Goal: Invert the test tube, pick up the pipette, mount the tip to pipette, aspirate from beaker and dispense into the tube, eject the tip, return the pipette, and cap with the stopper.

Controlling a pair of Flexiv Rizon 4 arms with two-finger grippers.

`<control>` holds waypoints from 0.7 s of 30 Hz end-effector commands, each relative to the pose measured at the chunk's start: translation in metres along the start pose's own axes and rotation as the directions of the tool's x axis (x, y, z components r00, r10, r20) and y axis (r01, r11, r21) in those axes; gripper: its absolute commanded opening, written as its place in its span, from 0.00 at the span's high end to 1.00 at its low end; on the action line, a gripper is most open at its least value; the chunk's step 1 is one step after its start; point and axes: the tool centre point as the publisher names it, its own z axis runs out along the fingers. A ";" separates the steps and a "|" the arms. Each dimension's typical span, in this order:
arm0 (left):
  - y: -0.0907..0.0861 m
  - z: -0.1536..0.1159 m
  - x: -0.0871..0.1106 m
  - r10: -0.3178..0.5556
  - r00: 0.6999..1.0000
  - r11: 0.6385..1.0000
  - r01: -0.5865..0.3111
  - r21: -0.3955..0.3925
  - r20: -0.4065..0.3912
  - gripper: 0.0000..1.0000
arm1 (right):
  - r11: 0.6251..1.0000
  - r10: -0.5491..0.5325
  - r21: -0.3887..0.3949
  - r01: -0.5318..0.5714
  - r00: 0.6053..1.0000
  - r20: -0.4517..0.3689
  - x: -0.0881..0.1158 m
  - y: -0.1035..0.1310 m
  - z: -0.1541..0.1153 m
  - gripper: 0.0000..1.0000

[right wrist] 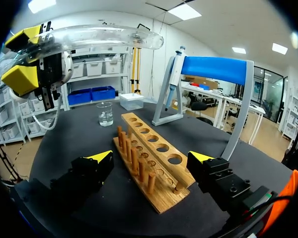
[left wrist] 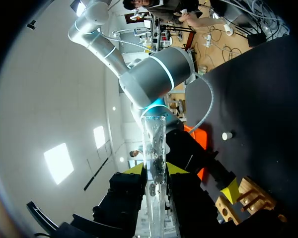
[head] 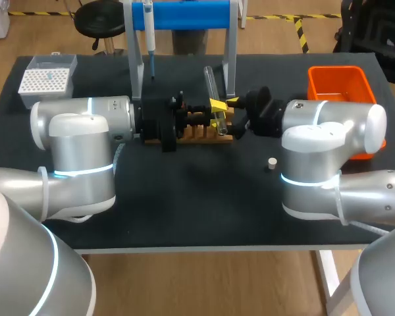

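1. Head view: our left gripper has its yellow tips closed on the test tube. It holds the tube above the wooden rack near the middle of the table, and the tube lies about level. Our right gripper sits just beside it, over the rack's end. The pipette hangs on its stand behind. The tip box lies at the far left, and the stopper stands alone near our right arm.

2. Left wrist view: the tube runs out between our two fingers, which press it from both sides partway along its length. It is clear and thin-walled, glass or plastic, we cannot tell which, and we see no liquid in it. We judge it light, stiff, smooth and easily cracked. A mild grip on the body, away from the mouth, suits it; held too loosely, it may slide as it turns.

3. Right wrist view: our right fingers stand wide apart and hold nothing, with the rack's holes and pegs between and ahead of them. The tube shows off to one side in the other gripper, well clear of the rack. The beaker, holding a little clear liquid, stands beyond the rack. We judge the inversion step to be in hand, with nothing yet pipetted.
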 end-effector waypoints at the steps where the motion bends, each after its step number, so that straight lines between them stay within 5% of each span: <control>1: -0.001 0.001 0.000 0.002 1.000 1.000 -0.002 -0.005 0.000 1.00 | 1.000 0.000 -0.003 0.000 1.000 0.004 0.001 -0.001 0.000 0.00; 8: 0.001 0.000 -0.006 -0.015 1.000 1.000 0.016 0.013 -0.022 1.00 | 1.000 0.000 -0.003 0.000 1.000 0.004 0.001 -0.001 0.000 0.00; 11: 0.013 -0.003 -0.019 -0.187 0.980 0.980 0.191 0.048 -0.073 1.00 | 1.000 0.000 -0.003 0.000 1.000 0.004 0.001 -0.001 0.000 0.00; 17: 0.034 0.001 -0.045 -0.513 0.846 0.852 0.523 0.038 -0.143 1.00 | 1.000 0.000 -0.003 0.000 1.000 0.004 0.001 -0.001 0.000 0.00; 19: 0.041 0.000 -0.052 -0.656 0.747 0.747 0.663 0.046 -0.110 1.00 | 1.000 0.000 -0.003 0.000 1.000 0.004 0.001 -0.001 0.000 0.00; 21: 0.046 0.001 -0.055 -0.802 0.592 0.590 0.806 0.045 -0.077 1.00 | 1.000 0.000 -0.003 0.000 1.000 0.004 0.001 -0.001 0.000 0.00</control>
